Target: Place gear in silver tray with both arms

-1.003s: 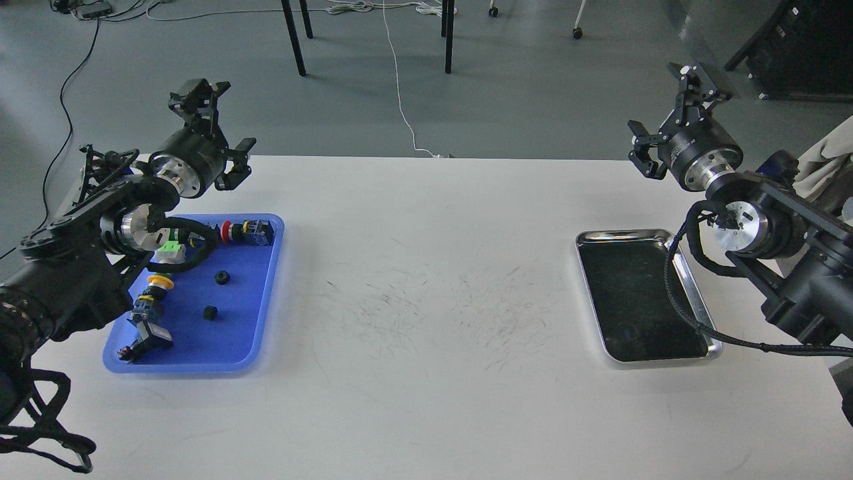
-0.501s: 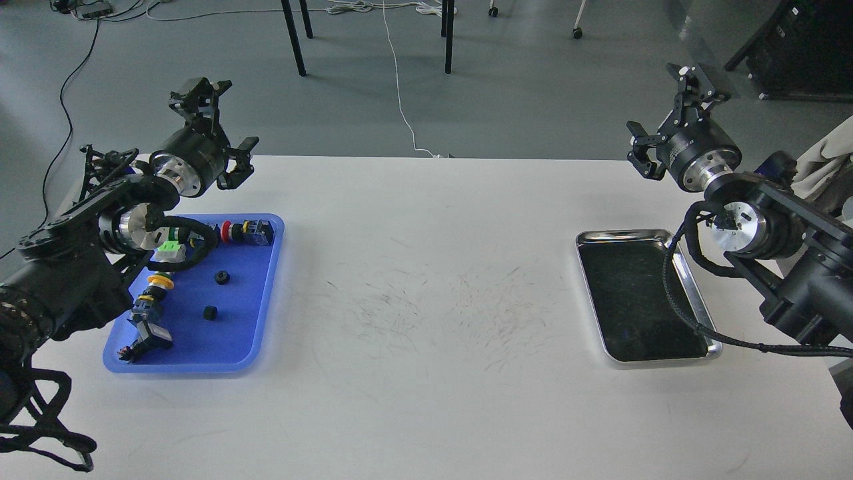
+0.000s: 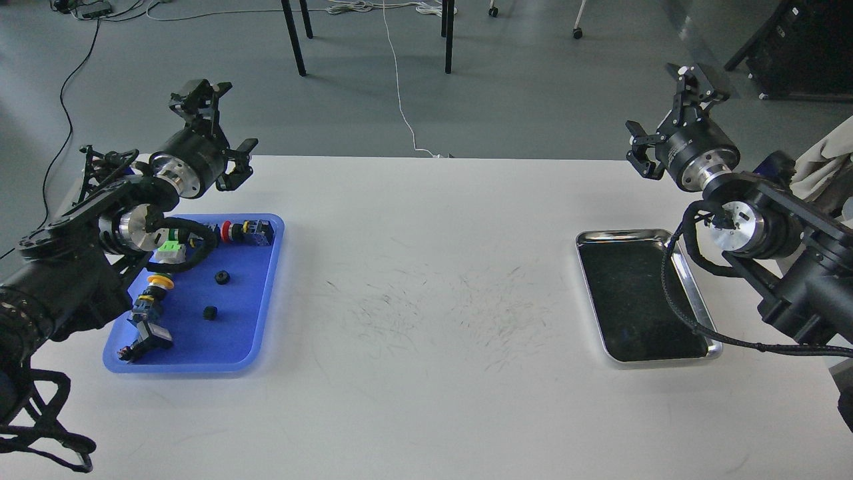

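The silver tray lay at right centre of the frame on the tabletop, long axis running from upper to lower frame, its dark bottom bare. The blue tray lay at left centre and held two small black gears, one above the other, together with several switch parts. The left gripper hung at upper left, above the blue tray's top edge, fingers spread apart and holding nothing. The right gripper hung at upper right, above and beyond the silver tray, fingers likewise apart and empty. The gears lay below and slightly right of the left gripper in the frame and well apart from the right gripper, so the left arm was judged the nearer for the pick. No gear was yet in the silver tray; the task appeared to be at its start.
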You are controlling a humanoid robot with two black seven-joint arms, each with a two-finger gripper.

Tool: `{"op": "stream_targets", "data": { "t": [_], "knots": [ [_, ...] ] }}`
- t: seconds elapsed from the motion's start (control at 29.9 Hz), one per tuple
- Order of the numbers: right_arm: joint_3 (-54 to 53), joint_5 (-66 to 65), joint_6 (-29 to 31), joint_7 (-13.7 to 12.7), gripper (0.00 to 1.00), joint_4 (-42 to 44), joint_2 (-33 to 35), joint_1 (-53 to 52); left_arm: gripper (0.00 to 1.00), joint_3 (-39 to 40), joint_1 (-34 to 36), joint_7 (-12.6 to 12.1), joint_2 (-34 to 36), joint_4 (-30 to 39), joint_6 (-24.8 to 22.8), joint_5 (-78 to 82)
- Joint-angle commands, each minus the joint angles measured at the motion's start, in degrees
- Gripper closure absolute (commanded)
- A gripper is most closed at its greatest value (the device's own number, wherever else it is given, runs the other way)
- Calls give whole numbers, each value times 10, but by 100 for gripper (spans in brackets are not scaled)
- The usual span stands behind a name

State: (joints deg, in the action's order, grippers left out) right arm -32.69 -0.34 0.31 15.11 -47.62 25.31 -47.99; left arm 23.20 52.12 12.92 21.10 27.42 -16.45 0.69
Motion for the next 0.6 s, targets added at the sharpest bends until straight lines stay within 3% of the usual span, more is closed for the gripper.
{"op": "stream_targets", "data": {
  "t": [0.0, 0.57],
  "knots": [
    [0, 0, -1, 0, 1, 0, 0, 0, 1, 0, 0, 0, 0, 0, 0, 0],
    [-6, 0, -1, 0, 1, 0, 0, 1, 1, -2, -1, 0, 7, 1, 2, 0]
  ]
}}
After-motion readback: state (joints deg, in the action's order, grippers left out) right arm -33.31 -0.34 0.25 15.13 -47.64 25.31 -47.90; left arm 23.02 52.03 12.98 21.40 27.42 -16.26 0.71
